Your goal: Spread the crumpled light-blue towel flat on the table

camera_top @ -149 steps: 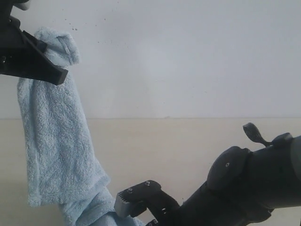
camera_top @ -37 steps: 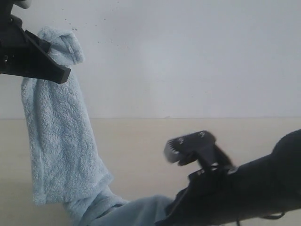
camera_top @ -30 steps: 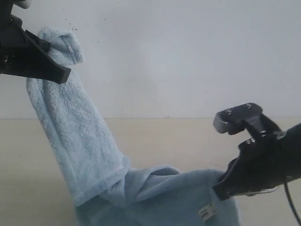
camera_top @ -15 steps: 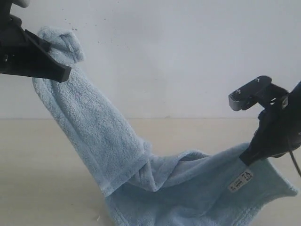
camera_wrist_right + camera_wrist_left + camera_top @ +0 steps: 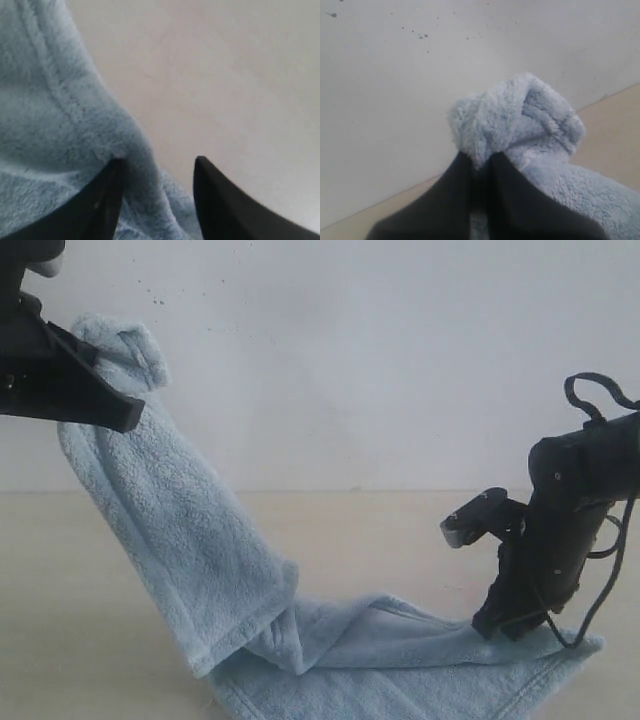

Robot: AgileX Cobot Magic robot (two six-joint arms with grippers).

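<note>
Towel (image 5: 190, 540): pale light-blue, fluffy; one end raised high at left, remainder draped down, lying partly folded on beige table (image 5: 380, 540).

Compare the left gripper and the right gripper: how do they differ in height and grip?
The left gripper is raised high above the table; the right gripper is down near it. The left gripper's jaws are shut on a bunched end of the towel; the right gripper's jaws stand apart, clamping nothing. Both are black and at the towel.
</note>
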